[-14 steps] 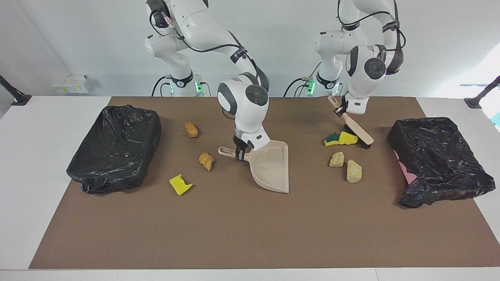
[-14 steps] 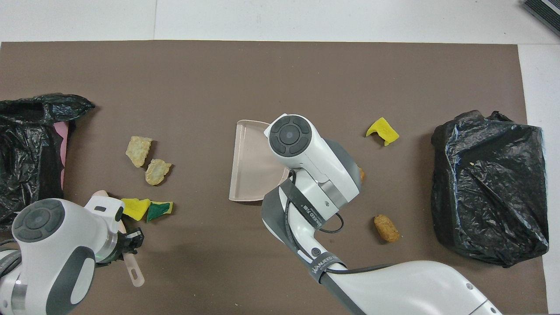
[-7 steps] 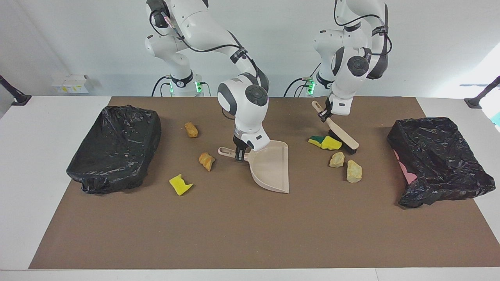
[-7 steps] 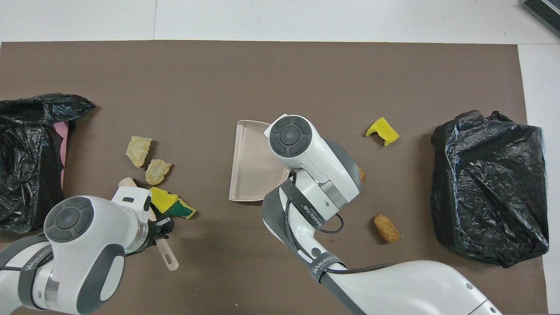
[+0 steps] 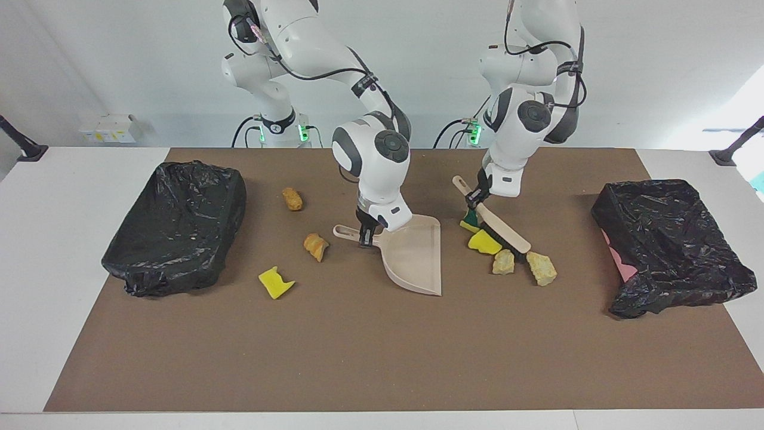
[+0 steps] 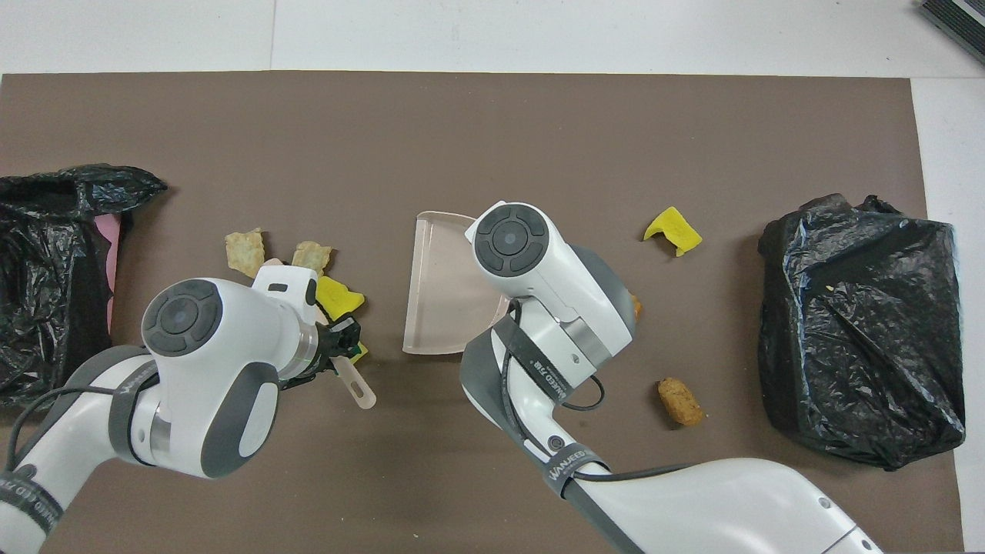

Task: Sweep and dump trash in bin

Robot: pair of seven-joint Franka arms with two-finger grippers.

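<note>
My left gripper (image 5: 477, 200) is shut on the handle of the brush (image 5: 504, 230), whose bristles rest on the mat against a cluster of trash: a yellow sponge (image 5: 483, 243), a green-backed sponge (image 5: 468, 224) and two pale beige lumps (image 5: 503, 261) (image 5: 541, 267). The beige dustpan (image 5: 418, 254) lies flat beside that cluster, and my right gripper (image 5: 365, 234) is shut on its handle. Toward the right arm's end lie two orange-brown lumps (image 5: 292, 199) (image 5: 315, 245) and another yellow sponge (image 5: 275, 282). In the overhead view the left wrist covers part of the cluster; one sponge (image 6: 337, 296) shows.
A black-bagged bin (image 5: 179, 224) stands at the right arm's end of the brown mat, and another bin (image 5: 668, 245) at the left arm's end. White table edge (image 5: 36, 269) surrounds the mat.
The left arm has swept the brush toward the dustpan, pushing both sponges and one of the beige lumps along with it. The right arm and the dustpan have stayed put.
</note>
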